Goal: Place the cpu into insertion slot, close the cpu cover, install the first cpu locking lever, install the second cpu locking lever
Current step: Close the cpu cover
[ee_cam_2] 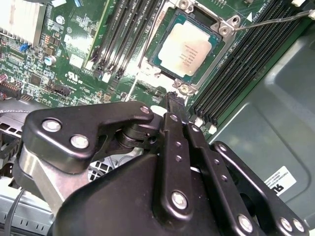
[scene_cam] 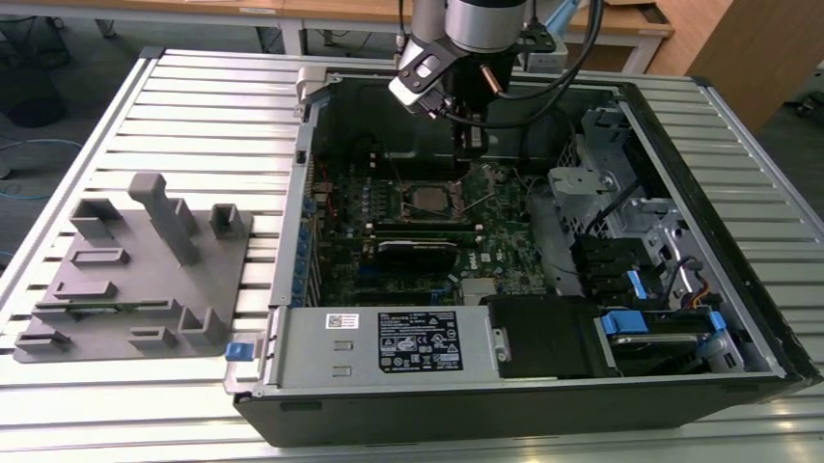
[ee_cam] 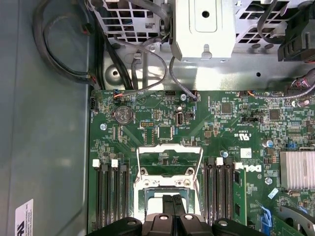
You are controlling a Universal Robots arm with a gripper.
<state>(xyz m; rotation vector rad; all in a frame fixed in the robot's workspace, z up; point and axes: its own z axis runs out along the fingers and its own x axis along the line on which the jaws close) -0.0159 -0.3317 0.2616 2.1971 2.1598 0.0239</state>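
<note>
Right now the fingers are pinched together with nothing between them, reaching down inside the open computer case. Just ahead of and below their tips, the cpu already lies flat in the insertion slot, dull metal face up. Being square, it has no long axis to speak of, and in the second wrist view its edges run at a slant to the fingers' line. Past the tips in the first wrist view, the cpu cover stands tilted up, not yet closed. A thin locking lever juts free beyond the slot. Farthest out, the case rests on the ribbed bench.
</note>
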